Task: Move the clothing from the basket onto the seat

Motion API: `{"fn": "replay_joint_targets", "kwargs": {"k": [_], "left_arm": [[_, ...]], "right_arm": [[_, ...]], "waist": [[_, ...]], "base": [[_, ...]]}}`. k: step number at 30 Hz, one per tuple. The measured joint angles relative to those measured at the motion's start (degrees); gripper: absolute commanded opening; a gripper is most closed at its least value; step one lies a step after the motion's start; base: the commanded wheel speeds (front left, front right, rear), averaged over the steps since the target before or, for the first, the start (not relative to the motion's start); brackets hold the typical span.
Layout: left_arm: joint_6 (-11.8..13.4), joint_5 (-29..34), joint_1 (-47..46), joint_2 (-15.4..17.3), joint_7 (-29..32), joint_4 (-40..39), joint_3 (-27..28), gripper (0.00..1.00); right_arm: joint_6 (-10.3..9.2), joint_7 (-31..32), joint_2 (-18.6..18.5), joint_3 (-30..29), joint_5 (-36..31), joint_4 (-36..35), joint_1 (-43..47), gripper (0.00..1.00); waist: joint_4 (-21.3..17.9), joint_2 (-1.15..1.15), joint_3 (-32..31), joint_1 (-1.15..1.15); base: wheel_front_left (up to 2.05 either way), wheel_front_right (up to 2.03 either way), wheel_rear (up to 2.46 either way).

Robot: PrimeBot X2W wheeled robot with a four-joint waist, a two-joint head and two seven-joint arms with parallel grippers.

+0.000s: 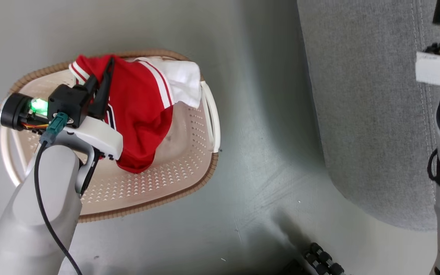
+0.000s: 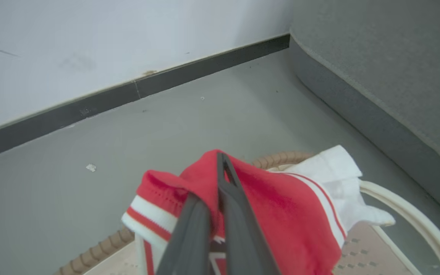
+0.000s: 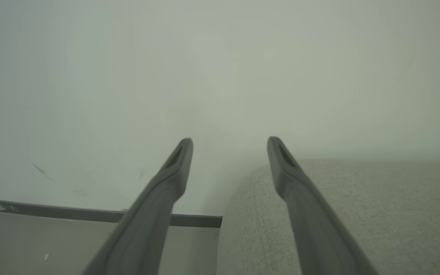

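At the bottom middle, the left gripper pinches the red clothing tight. The basket sits under it. The grey seat is at the upper right.

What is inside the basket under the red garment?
Bare perforated basket floor shows beside the red garment, held in the left fingers. Anything beneath the cloth is hidden.

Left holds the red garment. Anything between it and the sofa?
Nothing visible. Bare floor lies between the basket and the sofa. The red garment, pinched in the left gripper, hangs inside the basket, so it needs lifting out first.
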Motion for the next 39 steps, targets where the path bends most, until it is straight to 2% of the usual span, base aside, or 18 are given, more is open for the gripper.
{"fn": "replay_joint_targets", "kwargs": {"k": [8, 20, 39], "left_arm": [[1.49, 0.58, 2.37, 0.96, -0.23, -7.19, 0.86, 0.0], [1.49, 0.42, 3.96, 2.25, -0.31, -15.5, 1.96, 0.0], [-0.01, -3.1, 12.07, 4.28, 0.3, -18.29, 3.21, 0.0]], "right_arm": [[0.0, 0.0, -0.02, -0.1, -0.49, 1.64, 2.59, 1.0], [0.0, 0.0, -0.04, 1.45, -2.32, 2.99, 6.27, 1.0], [0.0, 0.0, -0.11, 8.61, -6.23, 6.99, 17.98, 1.0]], "waist": [[2.07, 0.0, -3.4, 0.0], [4.7, 0.0, -9.95, 0.0], [7.74, 0.0, -24.65, 0.0]], "base": [[0.0, 0.0, 0.0], [0.0, 0.0, 0.0], [0.0, 0.0, 0.0]]}}
